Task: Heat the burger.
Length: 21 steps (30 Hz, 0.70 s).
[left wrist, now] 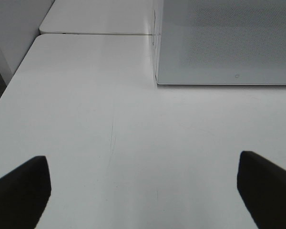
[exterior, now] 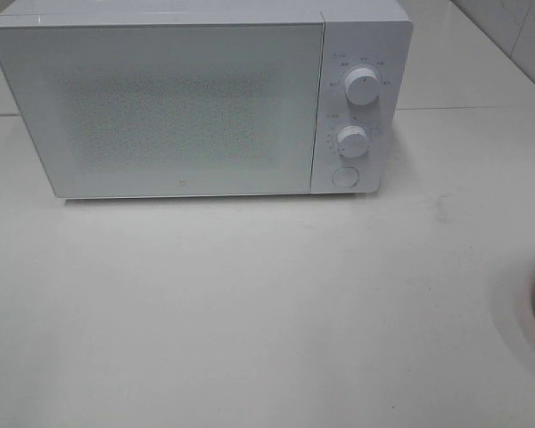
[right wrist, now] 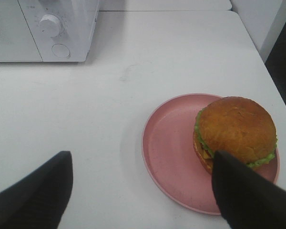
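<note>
White tabletop [exterior: 250, 312] carries a white microwave [exterior: 160, 107] at its back, door shut, with two round knobs [exterior: 362, 87] stacked above a round button [exterior: 344, 176] on the right-hand panel. Near the table's right edge, well apart from the microwave, sits a pink plate [right wrist: 169, 152], and the burger [right wrist: 236, 131] rests on the plate's outer side, bun up with green lettuce frilling out below. Both grippers hover over the table with jaws spread wide: the left gripper [left wrist: 143, 191] over bare surface before the microwave door, the right gripper [right wrist: 143, 191] just short of the plate, one dark finger [right wrist: 243, 191] overlapping the burger's edge in the wrist view.
</note>
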Each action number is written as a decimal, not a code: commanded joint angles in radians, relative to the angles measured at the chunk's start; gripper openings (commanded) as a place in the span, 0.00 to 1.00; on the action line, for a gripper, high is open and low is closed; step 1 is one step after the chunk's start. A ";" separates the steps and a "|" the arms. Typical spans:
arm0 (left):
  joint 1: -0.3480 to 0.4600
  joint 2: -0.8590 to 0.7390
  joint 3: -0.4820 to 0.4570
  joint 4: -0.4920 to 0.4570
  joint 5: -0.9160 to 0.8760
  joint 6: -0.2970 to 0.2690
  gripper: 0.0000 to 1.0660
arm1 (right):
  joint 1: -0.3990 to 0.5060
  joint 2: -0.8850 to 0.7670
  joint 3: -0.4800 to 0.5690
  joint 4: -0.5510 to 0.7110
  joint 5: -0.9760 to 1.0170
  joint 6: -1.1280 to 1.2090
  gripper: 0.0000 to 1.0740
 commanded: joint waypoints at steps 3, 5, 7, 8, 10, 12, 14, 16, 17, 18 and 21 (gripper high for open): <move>0.001 -0.025 0.007 -0.007 -0.009 0.000 0.92 | -0.007 -0.025 -0.001 0.000 -0.009 -0.008 0.71; 0.001 -0.025 0.007 -0.007 -0.009 0.000 0.92 | -0.007 -0.025 -0.001 0.000 -0.009 -0.008 0.71; 0.001 -0.024 0.007 -0.007 -0.009 0.000 0.92 | -0.007 -0.025 -0.001 0.000 -0.009 -0.008 0.71; 0.001 -0.020 0.007 -0.007 -0.009 0.000 0.92 | -0.007 -0.025 -0.001 0.000 -0.009 -0.008 0.71; 0.001 -0.020 0.007 -0.007 -0.009 0.000 0.92 | -0.007 -0.025 -0.001 0.000 -0.009 -0.008 0.71; 0.001 -0.020 0.007 -0.007 -0.009 0.000 0.92 | -0.007 -0.025 -0.001 0.000 -0.009 -0.008 0.71; 0.001 -0.020 0.007 -0.007 -0.009 0.000 0.92 | -0.007 -0.025 -0.001 0.000 -0.009 -0.008 0.71; 0.001 -0.020 0.007 -0.007 -0.009 0.000 0.92 | -0.007 -0.025 -0.001 0.000 -0.009 -0.008 0.71; 0.001 -0.020 0.007 -0.007 -0.009 0.000 0.92 | -0.007 -0.025 -0.001 0.000 -0.009 -0.008 0.71; 0.001 -0.020 0.007 -0.007 -0.009 0.000 0.92 | -0.007 -0.025 -0.001 0.000 -0.009 -0.008 0.71; 0.001 -0.020 0.007 -0.007 -0.009 0.000 0.92 | -0.007 -0.025 -0.001 0.000 -0.009 -0.008 0.71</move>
